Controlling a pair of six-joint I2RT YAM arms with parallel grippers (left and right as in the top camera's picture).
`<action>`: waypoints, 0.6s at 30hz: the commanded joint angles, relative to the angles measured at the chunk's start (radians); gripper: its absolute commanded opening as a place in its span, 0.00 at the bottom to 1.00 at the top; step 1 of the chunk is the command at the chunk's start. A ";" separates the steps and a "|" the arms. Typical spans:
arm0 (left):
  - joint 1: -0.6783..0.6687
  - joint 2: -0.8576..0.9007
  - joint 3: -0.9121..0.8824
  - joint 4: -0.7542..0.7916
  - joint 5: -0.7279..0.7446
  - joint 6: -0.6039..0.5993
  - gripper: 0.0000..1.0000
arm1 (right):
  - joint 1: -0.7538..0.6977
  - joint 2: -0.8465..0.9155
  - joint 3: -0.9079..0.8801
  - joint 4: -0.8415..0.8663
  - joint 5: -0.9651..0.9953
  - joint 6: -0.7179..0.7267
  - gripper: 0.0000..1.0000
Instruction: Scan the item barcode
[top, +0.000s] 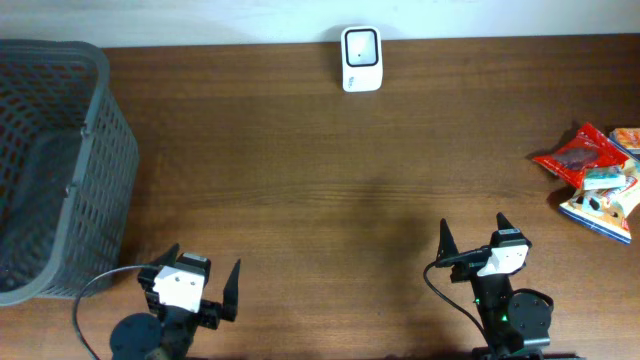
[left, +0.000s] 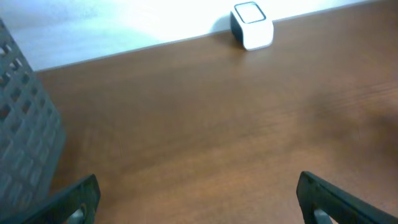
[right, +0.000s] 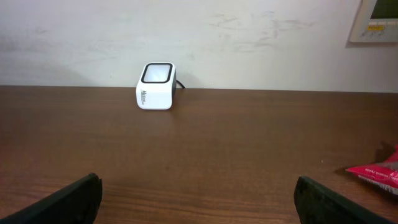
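- The snack packets (top: 598, 182) — a small heap of bright wrappers, a red one on top — lie at the right edge of the desk (top: 330, 200), about midway between its far and near edges. Which packet is meant for scanning, and where its barcode sits, cannot be told from here.
- The heap runs roughly from far-left to near-right, its red end pointing toward the desk's middle; in the right wrist view only that red tip shows at the frame's right side.
- The right gripper (top: 472, 237) is much the nearer one: it hovers by the near edge toward the right corner, and the heap lies ahead of it and off to its right, with bare wood between. Its jaws stand wide and hold nothing.
- The left gripper (top: 204, 279) sits by the near edge toward the left side, well apart from the heap — also spread wide and empty.
- The scanner (top: 361, 58), a small white box with a dark window, stands at the far edge near the middle, ahead and left of the right gripper. Nothing stands between it and the heap, so a carried packet would likely cross open desk.
- A grey mesh basket (top: 60, 170) fills the far left corner, close to the left gripper but clear of any reach toward the packets.
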 joint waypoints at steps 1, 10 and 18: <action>0.040 -0.047 -0.091 0.098 0.019 0.019 0.99 | 0.006 -0.006 -0.008 -0.002 0.003 0.001 0.98; 0.138 -0.090 -0.441 0.662 0.048 0.001 0.99 | 0.006 -0.006 -0.008 -0.002 0.003 0.001 0.98; 0.210 -0.091 -0.442 0.624 0.044 -0.114 0.99 | 0.006 -0.006 -0.008 -0.001 0.003 0.001 0.99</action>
